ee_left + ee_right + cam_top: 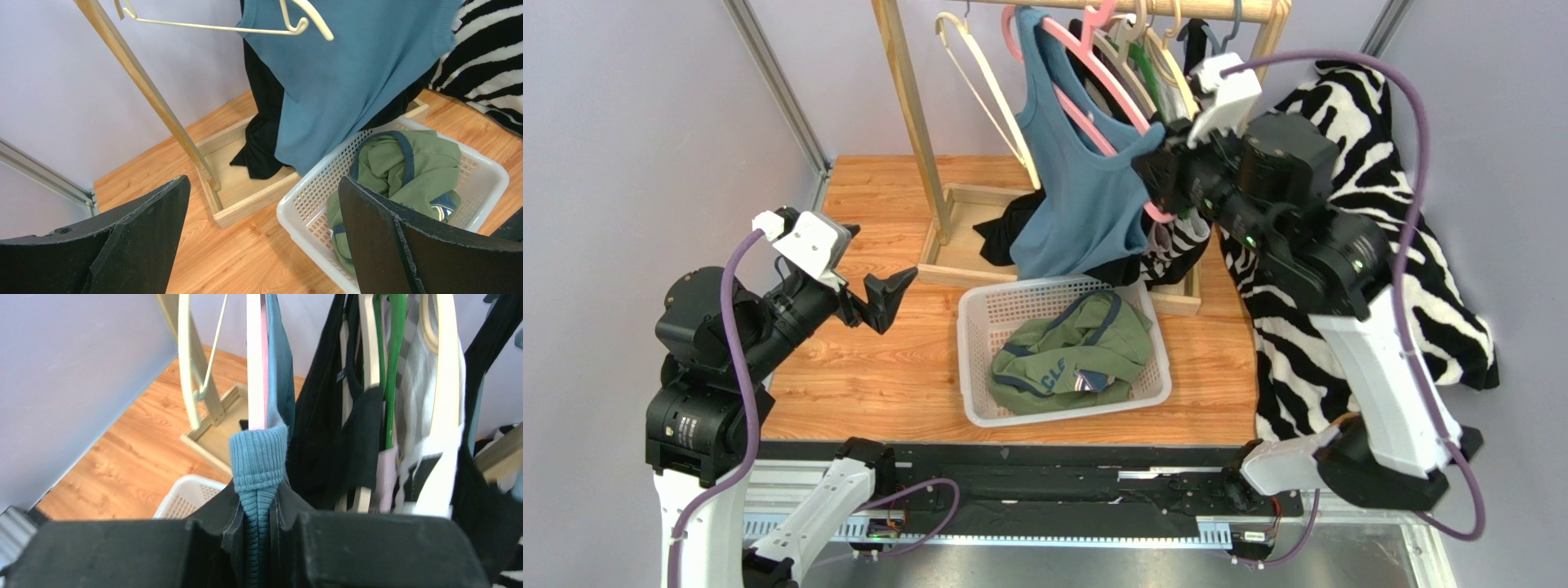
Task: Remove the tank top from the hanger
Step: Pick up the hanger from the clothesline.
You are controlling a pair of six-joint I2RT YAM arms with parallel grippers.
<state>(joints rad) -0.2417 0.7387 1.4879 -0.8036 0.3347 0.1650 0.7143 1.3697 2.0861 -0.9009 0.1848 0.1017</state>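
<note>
A blue ribbed tank top hangs on a pink hanger from the wooden rail. My right gripper is raised to the hanger's right end and is shut on the tank top's shoulder strap, which is pinched between its fingers just below the pink hanger. My left gripper hovers high over the table at the left, open and holding nothing. In the left wrist view the tank top hangs ahead above the basket.
A white basket holding a green garment sits on the table in front of the rack. The wooden rack base holds black cloth. Several other hangers with clothes crowd the rail. A zebra-print cloth drapes at the right.
</note>
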